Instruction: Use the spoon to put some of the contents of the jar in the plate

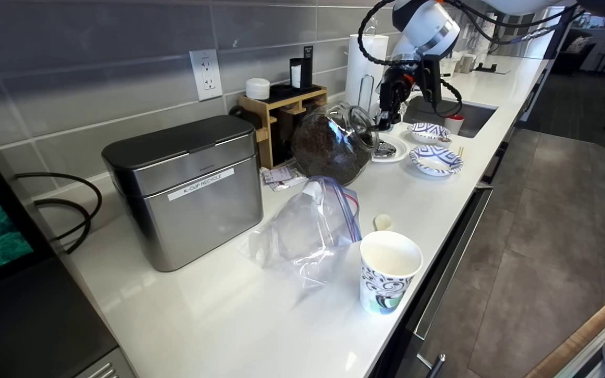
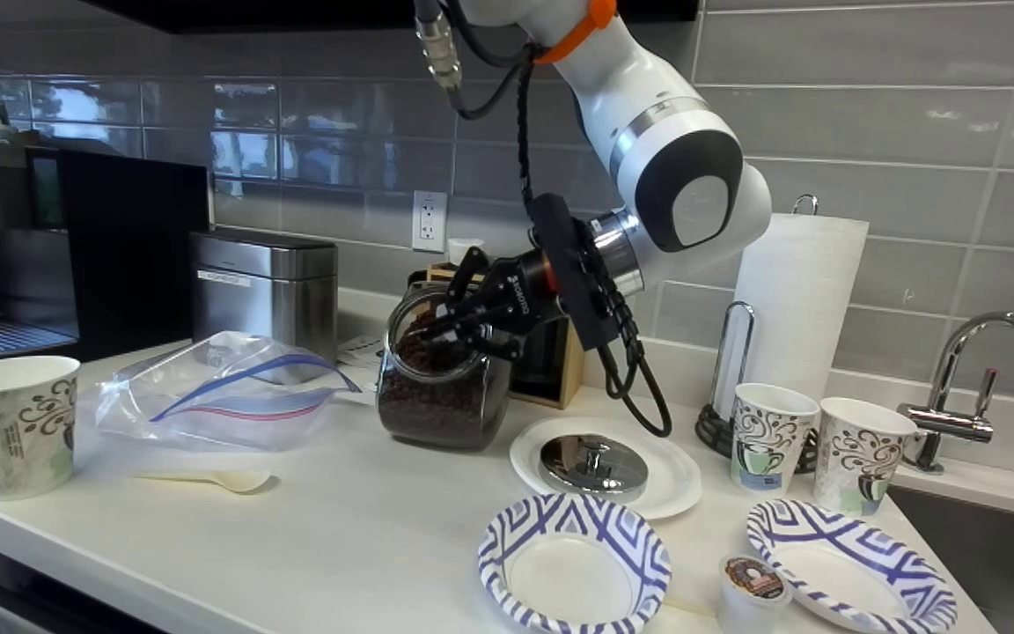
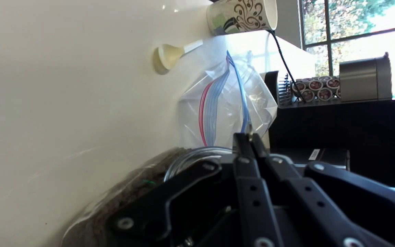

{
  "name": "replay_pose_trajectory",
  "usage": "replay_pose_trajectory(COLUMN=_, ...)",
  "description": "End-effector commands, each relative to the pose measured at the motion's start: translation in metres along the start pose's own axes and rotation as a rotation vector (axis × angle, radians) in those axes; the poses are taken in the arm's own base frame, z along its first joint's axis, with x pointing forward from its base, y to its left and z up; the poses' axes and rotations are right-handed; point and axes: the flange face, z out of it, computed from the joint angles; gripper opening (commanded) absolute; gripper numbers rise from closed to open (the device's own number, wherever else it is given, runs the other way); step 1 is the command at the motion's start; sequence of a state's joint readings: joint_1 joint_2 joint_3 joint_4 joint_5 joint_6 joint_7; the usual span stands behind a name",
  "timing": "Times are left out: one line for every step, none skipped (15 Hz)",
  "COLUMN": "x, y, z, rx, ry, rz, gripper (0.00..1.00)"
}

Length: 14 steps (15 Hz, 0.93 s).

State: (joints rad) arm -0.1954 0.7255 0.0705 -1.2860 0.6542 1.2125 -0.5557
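A glass jar of dark brown contents [image 2: 441,409] stands tilted, its open mouth toward my gripper; it also shows in an exterior view [image 1: 329,147] and the wrist view [image 3: 139,187]. My gripper [image 2: 438,321] is at the jar's mouth, fingers nearly together [image 3: 250,137]. A thin pale piece [image 3: 250,128], seen edge-on and looking like a spoon, is pinched between the tips; most of it is hidden. Another pale spoon [image 2: 238,480] lies on the counter. A white plate [image 2: 679,480] holds the shiny jar lid [image 2: 595,464]. A blue-patterned paper bowl [image 2: 575,577] is empty.
A clear zip bag [image 2: 225,392] and a paper cup [image 2: 18,427] stand beyond the loose spoon. A second patterned bowl [image 2: 855,572], a small pod [image 2: 752,599], two cups [image 2: 771,436] and a paper towel roll [image 2: 797,308] are near the sink. A steel bin [image 1: 197,189] stands by the wall.
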Motion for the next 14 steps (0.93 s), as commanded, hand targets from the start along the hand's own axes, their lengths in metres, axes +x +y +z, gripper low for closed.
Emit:
replay_pose_trajectory(x=0.001, y=-0.005, z=0.000, rx=-0.061, ry=-0.043, rz=0.088, gripper=0.01)
replay_pose_trajectory(x=0.002, y=-0.005, z=0.000, rx=-0.064, ry=-0.046, rz=0.090, gripper=0.01)
replay_pose_trajectory(x=0.002, y=-0.006, z=0.000, rx=-0.069, ry=-0.046, rz=0.089, gripper=0.01)
replay_pose_trajectory(x=0.001, y=-0.008, z=-0.001, rx=-0.067, ry=-0.045, rz=0.077, gripper=0.01)
replay_pose_trajectory(x=0.000, y=-0.009, z=-0.001, rx=-0.060, ry=-0.036, rz=0.057, gripper=0.01)
replay_pose_trajectory(x=-0.001, y=-0.010, z=-0.001, rx=-0.046, ry=-0.035, rz=0.041, gripper=0.01)
replay_pose_trajectory(x=-0.002, y=-0.010, z=-0.001, rx=-0.037, ry=-0.028, rz=0.030, gripper=0.01)
replay_pose_trajectory(x=-0.004, y=-0.011, z=-0.001, rx=-0.034, ry=-0.024, rz=0.022, gripper=0.01)
replay_pose_trajectory(x=-0.009, y=-0.012, z=-0.003, rx=-0.028, ry=-0.022, rz=0.010, gripper=0.01)
replay_pose_trajectory(x=-0.013, y=-0.012, z=-0.005, rx=-0.028, ry=-0.020, rz=-0.001, gripper=0.01)
replay_pose_trajectory(x=-0.018, y=-0.013, z=-0.008, rx=-0.027, ry=-0.021, rz=-0.014, gripper=0.01)
replay_pose_trajectory(x=-0.026, y=-0.013, z=-0.011, rx=-0.029, ry=-0.019, rz=-0.029, gripper=0.01)
replay_pose_trajectory(x=-0.032, y=-0.013, z=-0.014, rx=-0.024, ry=-0.017, rz=-0.041, gripper=0.01)
replay_pose_trajectory(x=-0.040, y=-0.013, z=-0.016, rx=-0.018, ry=-0.023, rz=-0.061, gripper=0.01)
